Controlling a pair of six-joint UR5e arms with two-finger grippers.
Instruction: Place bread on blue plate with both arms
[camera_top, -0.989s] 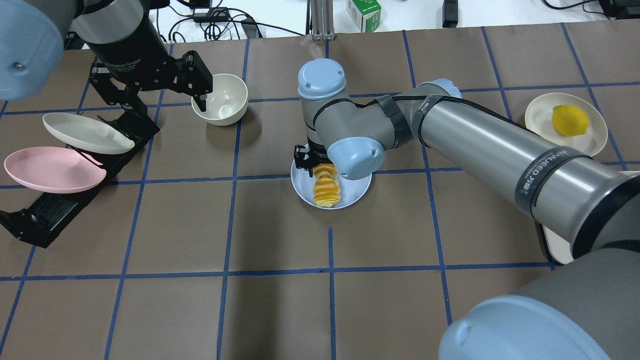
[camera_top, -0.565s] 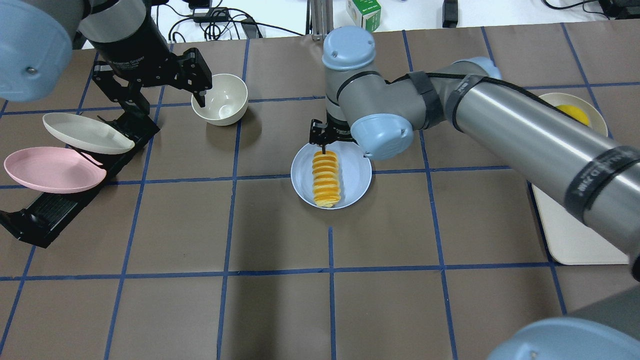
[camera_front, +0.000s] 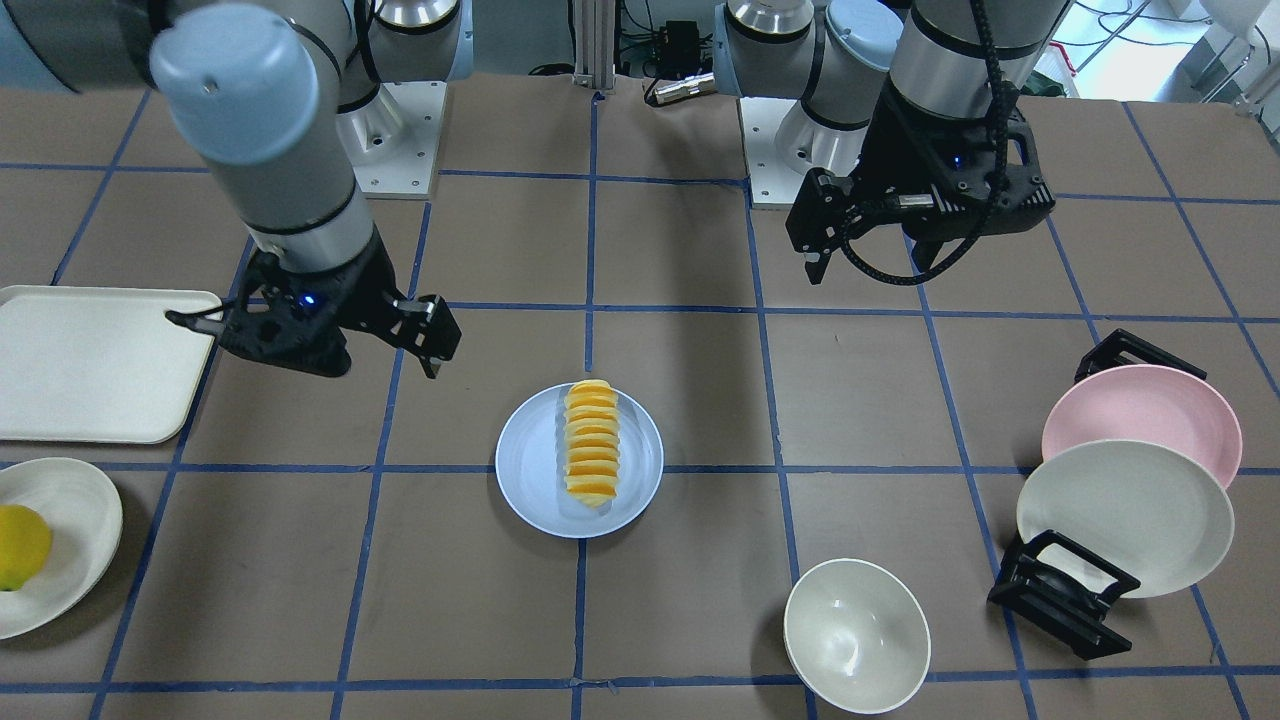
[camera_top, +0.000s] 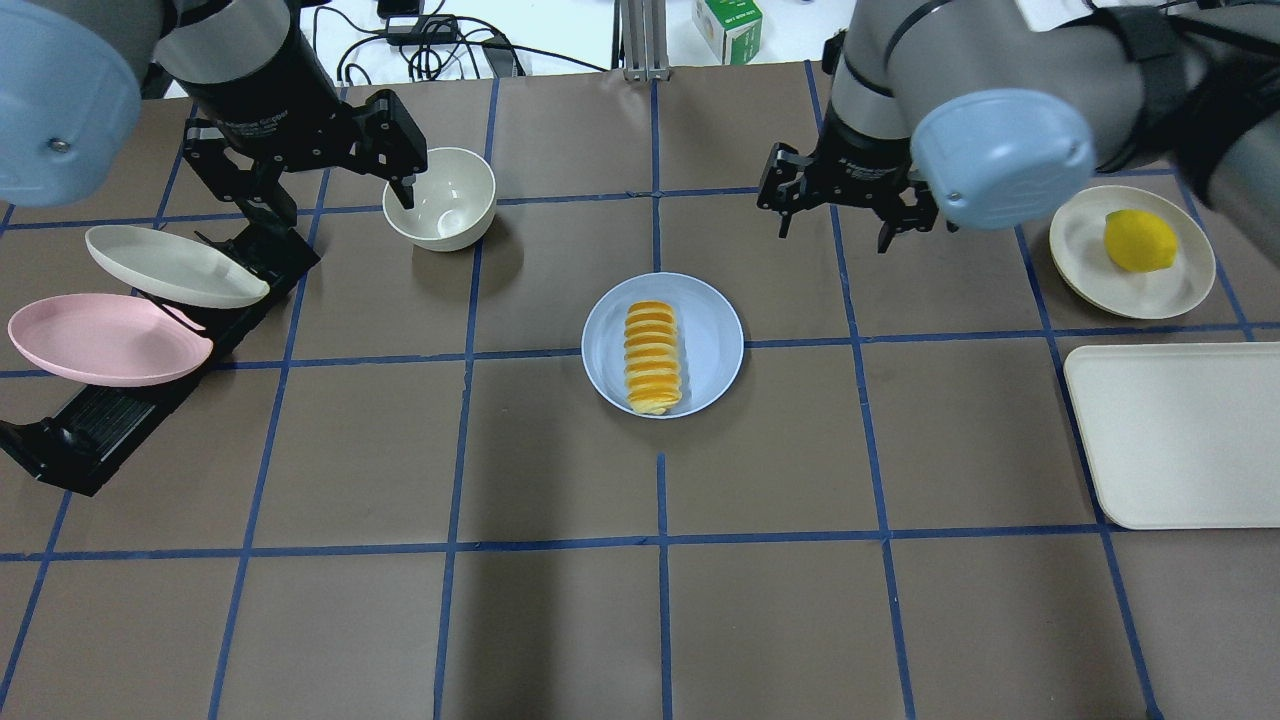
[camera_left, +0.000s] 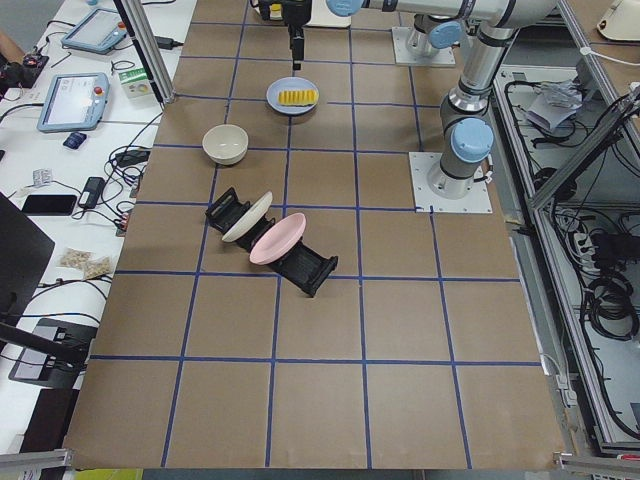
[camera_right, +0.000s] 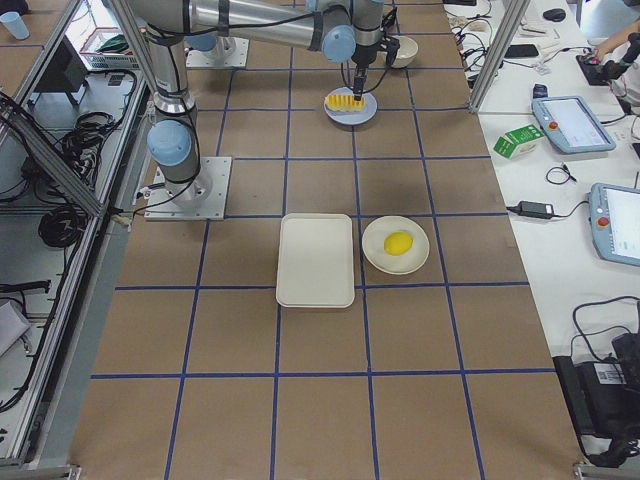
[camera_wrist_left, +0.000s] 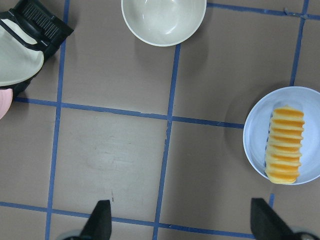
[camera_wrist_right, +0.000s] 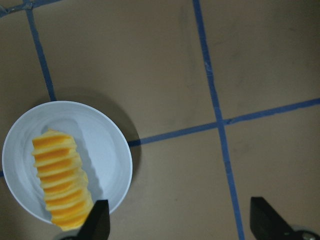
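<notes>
The bread (camera_top: 652, 357), a ridged yellow-orange loaf, lies lengthwise on the blue plate (camera_top: 712, 350) at the table's middle. It also shows in the front view (camera_front: 592, 442) and in both wrist views (camera_wrist_left: 285, 145) (camera_wrist_right: 60, 180). My right gripper (camera_top: 833, 235) is open and empty, raised above the table beyond and to the right of the plate. My left gripper (camera_top: 320, 190) is open and empty, high at the far left beside the cream bowl (camera_top: 440, 198). Neither gripper touches the bread or the plate.
A black rack (camera_top: 60, 440) at the left holds a cream plate (camera_top: 170, 265) and a pink plate (camera_top: 100, 338). A lemon-like fruit (camera_top: 1140, 240) sits on a cream plate (camera_top: 1085, 235) at the right. A cream tray (camera_top: 1180, 435) lies at the right edge.
My right gripper has let go of the bread, lifted off the plate and moved to the far right. The bread stays on the blue plate. The left arm has hardly moved.
</notes>
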